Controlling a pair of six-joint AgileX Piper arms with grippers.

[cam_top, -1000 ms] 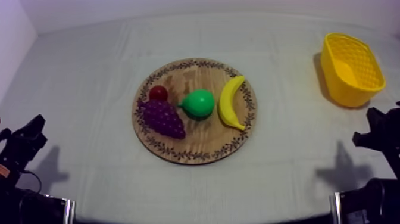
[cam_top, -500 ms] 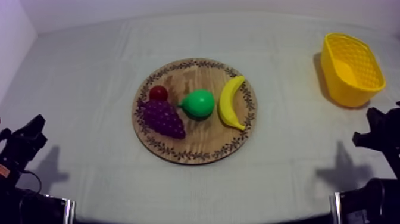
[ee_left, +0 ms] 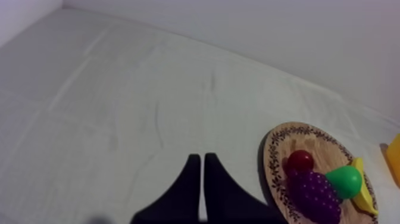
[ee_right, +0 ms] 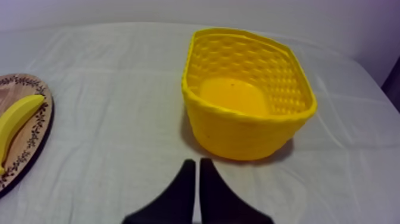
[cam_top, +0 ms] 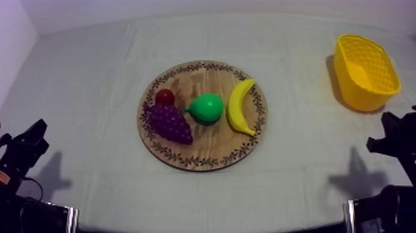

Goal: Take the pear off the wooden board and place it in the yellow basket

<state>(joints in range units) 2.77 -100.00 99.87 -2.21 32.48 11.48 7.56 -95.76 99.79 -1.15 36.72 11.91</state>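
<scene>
Where the grey-white cloth covers the table (cam_top: 93, 80), my left pincer (cam_top: 30, 139) sits low at the left edge, well apart from the fruit. From the left wrist, that pincer (ee_left: 199, 157) has its two black fingers lying together as a narrow wedge, with nothing between them, over bare cloth.

Further right, near the middle of the table, lies the round wooden board with a patterned rim (cam_top: 210, 147). At its left side a small red fruit (cam_top: 164, 96) touches the far end of a purple bunch of grapes (cam_top: 168, 123). The green pear (cam_top: 206, 108) rests near the middle of the board, just beside the grapes. To its right a yellow banana (cam_top: 240, 106) curves along the board's right rim, apart from the pear. The left wrist view gives the same row on the board (ee_left: 275, 156): red fruit (ee_left: 301, 161), grapes (ee_left: 314, 192), pear (ee_left: 345, 182), banana (ee_left: 363, 199).

Well to the right of the board, the yellow basket with a lattice wall (cam_top: 365, 99) stands upright near the table's far right side. My right pincer (cam_top: 390, 133) sits low at the right edge, nearer the camera than the basket. From the right wrist, this pincer (ee_right: 197, 161) is also closed on nothing, its fingers pressed into a wedge that points at the basket's near wall (ee_right: 238, 137) without touching it. The banana (ee_right: 18, 122) and the board's rim (ee_right: 30, 149) lie well apart from the basket.
</scene>
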